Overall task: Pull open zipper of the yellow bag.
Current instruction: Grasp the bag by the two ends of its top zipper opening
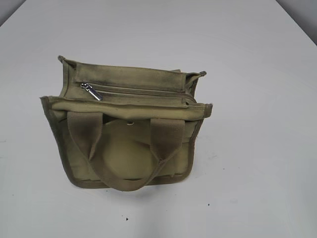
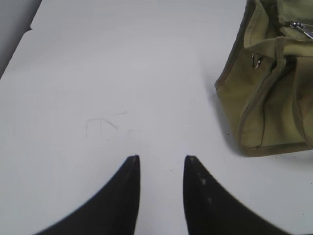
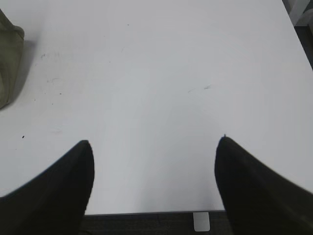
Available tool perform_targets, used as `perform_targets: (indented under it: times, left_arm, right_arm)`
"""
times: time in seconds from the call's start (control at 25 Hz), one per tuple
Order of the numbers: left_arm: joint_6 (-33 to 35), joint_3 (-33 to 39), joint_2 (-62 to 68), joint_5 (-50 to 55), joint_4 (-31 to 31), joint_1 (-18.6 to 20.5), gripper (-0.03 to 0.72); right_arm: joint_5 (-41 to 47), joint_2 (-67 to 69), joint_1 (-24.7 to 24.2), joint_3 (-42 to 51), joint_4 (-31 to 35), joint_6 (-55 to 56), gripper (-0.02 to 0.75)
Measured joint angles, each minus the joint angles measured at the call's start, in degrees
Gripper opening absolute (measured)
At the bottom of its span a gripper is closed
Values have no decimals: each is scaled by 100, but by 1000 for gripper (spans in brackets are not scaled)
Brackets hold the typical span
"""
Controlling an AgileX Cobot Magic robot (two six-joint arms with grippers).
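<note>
On the white table (image 1: 257,59), mid-frame in the exterior view, sits the yellow bag (image 1: 126,163), upright, handles toward the camera, clear surface all round. Neither arm shows in that view.

Left wrist view: bag corner at upper right, so the bag lies ahead and to the right of the left gripper (image 2: 161,159), near but not touching. Right wrist view: only a sliver of bag at the far left edge, well apart from the right gripper (image 3: 154,143). Left arm looks nearer, my read.

Table's near edge runs just below the right gripper, with dark floor past it; little room backward there, plenty forward and sideways.

The zipper (image 1: 141,92) runs left-right across the bag top, long axis roughly parallel to the near table edge. It looks closed along its length. Pull tab (image 1: 92,91) sits at its left end, so travel is probably rightward.

Left jaws part-open, narrow gap, empty. Right jaws wide, empty.
</note>
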Motion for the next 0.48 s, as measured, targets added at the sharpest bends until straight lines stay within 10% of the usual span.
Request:
perform_targets:
  times: [0.48]
  left_arm:
    - [0,0,0,0,37,0,239]
  right_arm:
    - [0,-21,721,0,6,0,593]
